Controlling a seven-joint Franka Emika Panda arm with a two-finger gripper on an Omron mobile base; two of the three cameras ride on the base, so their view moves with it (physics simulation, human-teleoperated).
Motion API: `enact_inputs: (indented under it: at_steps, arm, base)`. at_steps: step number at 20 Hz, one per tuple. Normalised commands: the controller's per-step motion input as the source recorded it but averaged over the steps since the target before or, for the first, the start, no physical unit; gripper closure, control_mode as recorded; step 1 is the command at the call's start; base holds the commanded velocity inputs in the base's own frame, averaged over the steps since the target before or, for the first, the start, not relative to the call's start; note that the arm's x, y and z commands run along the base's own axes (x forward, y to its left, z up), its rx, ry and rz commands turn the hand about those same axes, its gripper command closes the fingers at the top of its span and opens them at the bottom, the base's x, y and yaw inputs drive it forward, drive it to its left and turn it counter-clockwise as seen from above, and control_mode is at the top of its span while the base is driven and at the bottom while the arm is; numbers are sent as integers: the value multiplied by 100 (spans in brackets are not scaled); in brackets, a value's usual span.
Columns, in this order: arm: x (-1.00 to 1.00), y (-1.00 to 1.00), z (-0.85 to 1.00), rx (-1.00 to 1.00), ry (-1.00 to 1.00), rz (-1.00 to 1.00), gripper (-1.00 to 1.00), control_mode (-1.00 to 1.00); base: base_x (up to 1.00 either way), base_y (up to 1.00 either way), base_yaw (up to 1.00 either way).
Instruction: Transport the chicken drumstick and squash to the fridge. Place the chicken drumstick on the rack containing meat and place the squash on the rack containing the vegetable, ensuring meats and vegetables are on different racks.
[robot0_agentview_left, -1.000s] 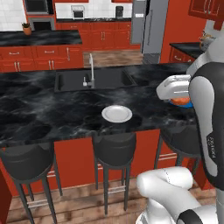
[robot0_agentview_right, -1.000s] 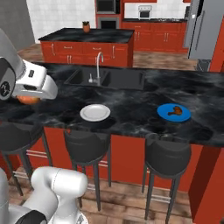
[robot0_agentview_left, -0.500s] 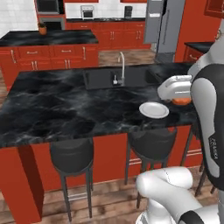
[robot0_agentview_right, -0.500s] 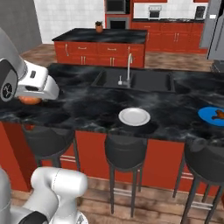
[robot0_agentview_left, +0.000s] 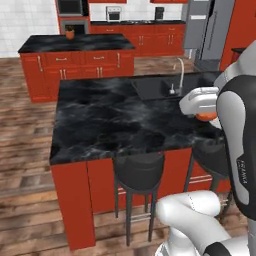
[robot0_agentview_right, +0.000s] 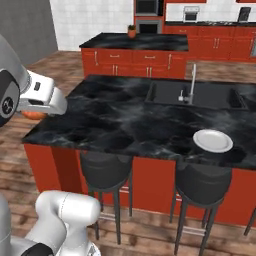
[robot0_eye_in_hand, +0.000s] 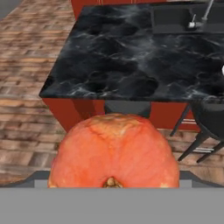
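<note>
Squash (robot0_eye_in_hand: 113, 151) pinched in your gripper (robot0_agentview_left: 206, 116), jaws spread wide around it. Transport step: worktop (robot0_agentview_left: 110, 117) lies ahead and below; next, you must drive toward the fridge (robot0_agentview_left: 207, 27).

Orange-red squash (robot0_eye_in_hand: 114, 151), black marbled counter (robot0_agentview_left: 110, 115) (red cabinets (robot0_agentview_left: 75, 195) beneath).

**One word on show: the maker's name on the arm**

Scanning for lettering, and there is very little of it. In the left base view, the robot arm (robot0_agentview_left: 239, 150) carries small vertical lettering on its dark grey cover, reading "FRANKA", running down near the right edge. It is faint and small, just legible. Nothing else readable turns up: no labels, numbers or signs on any other surface.
</note>
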Motion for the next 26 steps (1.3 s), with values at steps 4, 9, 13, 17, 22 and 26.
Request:
enact_inputs:
  at_steps: [4,9,13,17,22,26]
  arm:
    - [0,0,0,0,0,0,100,100]
    - [0,0,0,0,0,0,100,100]
    - [0,0,0,0,0,0,100,100]
    - [0,0,0,0,0,0,100,100]
    - [0,0,0,0,0,0,100,100]
    - [0,0,0,0,0,0,100,100]
  base:
    - [-27,100,0]
    - [1,100,0]
    - [11,100,0]
    - [34,100,-3]
    - [85,100,-15]
    - [100,100,-21]
